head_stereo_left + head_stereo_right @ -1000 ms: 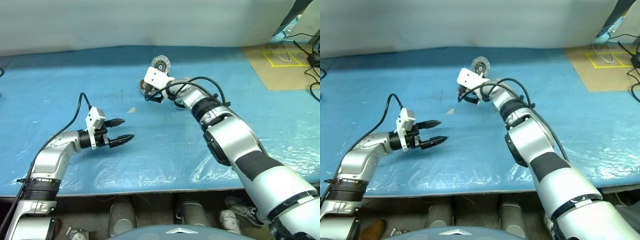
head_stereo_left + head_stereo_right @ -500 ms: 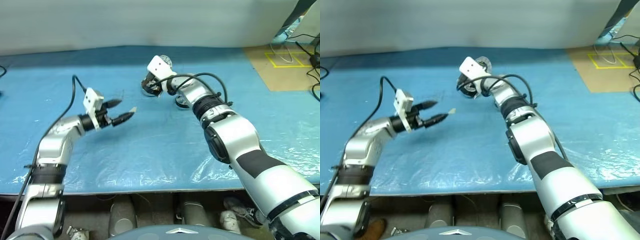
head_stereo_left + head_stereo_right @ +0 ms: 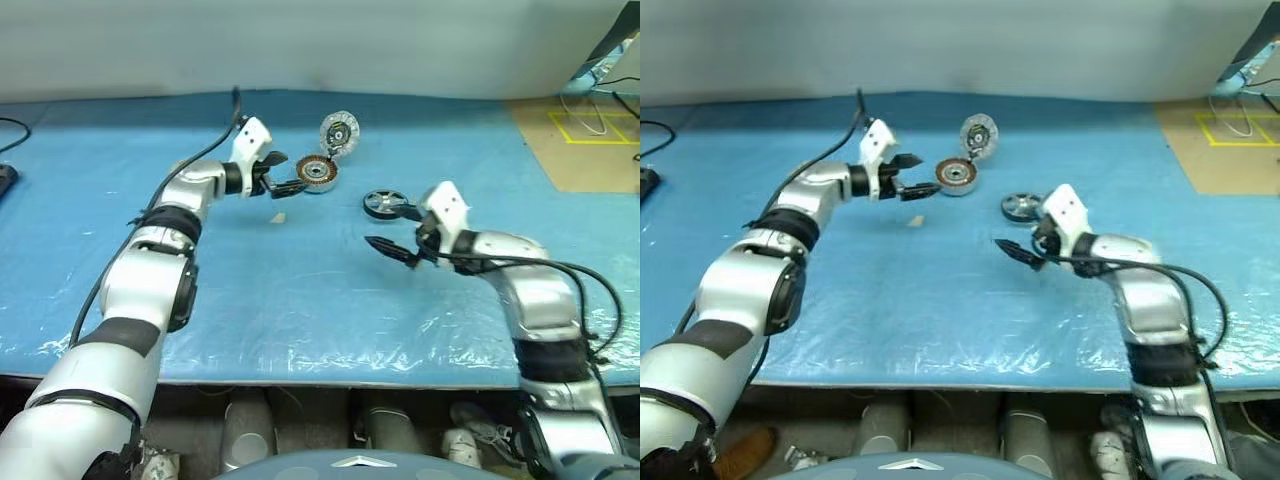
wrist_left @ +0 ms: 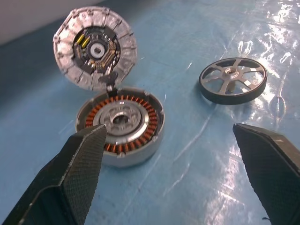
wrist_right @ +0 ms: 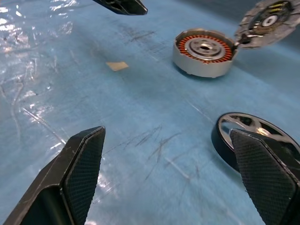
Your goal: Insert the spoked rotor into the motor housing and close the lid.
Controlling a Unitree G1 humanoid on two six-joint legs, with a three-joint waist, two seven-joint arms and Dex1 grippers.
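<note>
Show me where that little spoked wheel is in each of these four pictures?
Head views (same scene): the spoked rotor lies flat on the blue table cover, just beyond the right gripper.
Left wrist view: rotor past the open fingers.
Right wrist view: rotor beside one fingertip.
Shared landmark: the motor housing, its lid standing open.

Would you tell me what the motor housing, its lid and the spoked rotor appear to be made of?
Motor housing: probably cast or machined metal, matte silver-grey wall, with coppery windings ringed around a silver hub. Lid: likely the same grey metal, finely ribbed rim; the dark centre looks like electronics. Spoked rotor: seemingly metal, bright spokes, dark rim, possibly coated.
</note>
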